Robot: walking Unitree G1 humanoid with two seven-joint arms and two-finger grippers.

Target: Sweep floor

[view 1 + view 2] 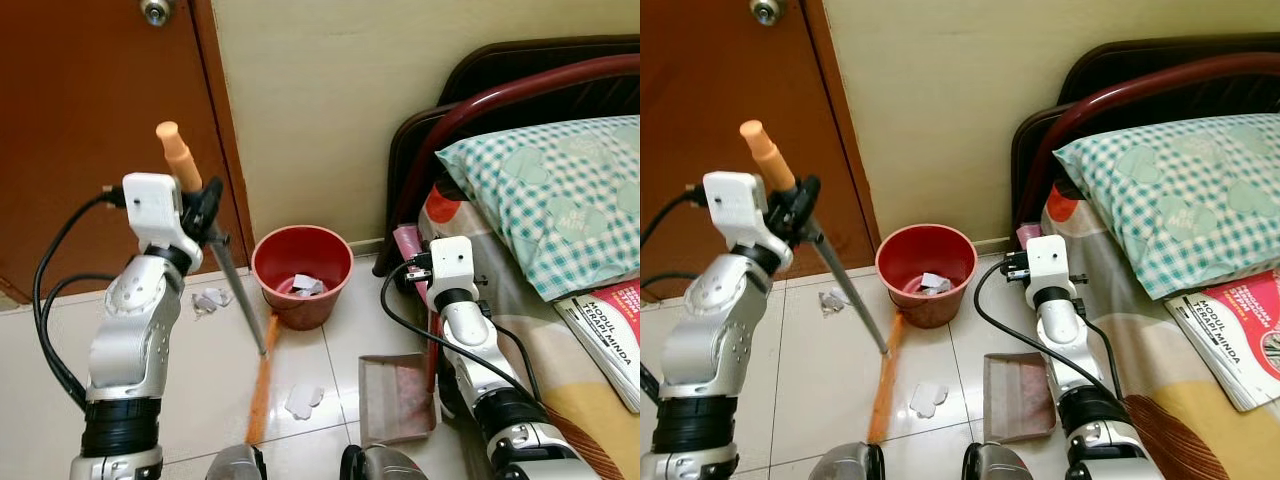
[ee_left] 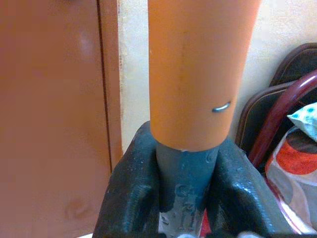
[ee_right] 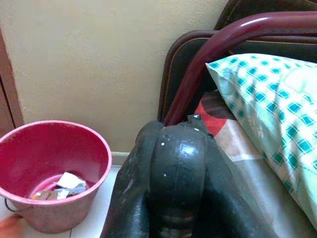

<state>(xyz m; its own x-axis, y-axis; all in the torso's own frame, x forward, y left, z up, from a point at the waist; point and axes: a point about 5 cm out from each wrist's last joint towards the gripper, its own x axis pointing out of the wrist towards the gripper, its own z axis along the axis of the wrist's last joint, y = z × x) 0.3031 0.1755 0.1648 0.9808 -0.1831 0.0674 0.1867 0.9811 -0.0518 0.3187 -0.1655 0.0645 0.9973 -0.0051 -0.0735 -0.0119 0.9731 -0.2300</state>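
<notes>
The left wrist view shows what the head views cannot: the left gripper [image 2: 184, 198] pinches the grey shaft of the broom [image 1: 228, 270] just under its orange cap, one finger [image 2: 130, 198] pressed to each side. In the right wrist view the right gripper [image 3: 171, 183] is pressed together around the dark handle of the dustpan [image 1: 395, 398]; the red bucket [image 3: 47, 173] with scraps inside sits at its ten o'clock.

From the head, the bucket stands against the wall between the brown door [image 1: 90, 130] and the bed [image 1: 560, 330]. Open tile runs from the bucket toward the robot.

The broom slants from the left gripper down toward five o'clock, its orange head on the floor. Paper scraps [image 1: 303, 400] lie between broom head and dustpan; more scraps [image 1: 210, 299] lie at the bucket's nine o'clock.
</notes>
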